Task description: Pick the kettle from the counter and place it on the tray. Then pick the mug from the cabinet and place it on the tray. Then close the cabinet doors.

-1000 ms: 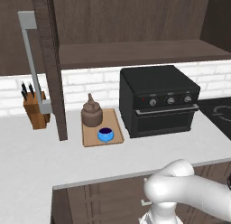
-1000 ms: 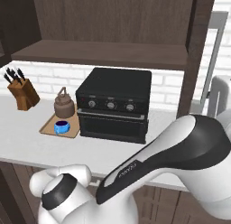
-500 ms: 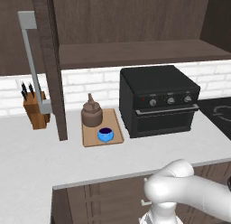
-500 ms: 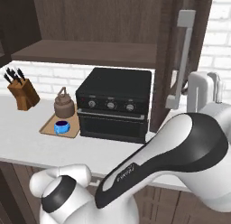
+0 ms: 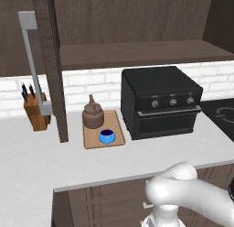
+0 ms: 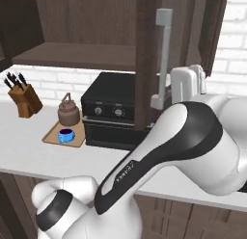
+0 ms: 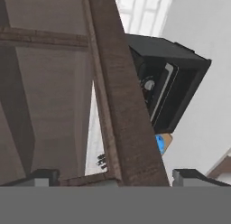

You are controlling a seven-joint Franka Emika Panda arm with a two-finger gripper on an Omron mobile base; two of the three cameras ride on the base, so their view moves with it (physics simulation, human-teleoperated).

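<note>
Kettle and mug rest on the tray. Tool spread open, straddling the rigid right cabinet door edge. Door likely swings freely; push near bar handle.

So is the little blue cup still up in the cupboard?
No, the mug sits on the tray beside the kettle.
</note>
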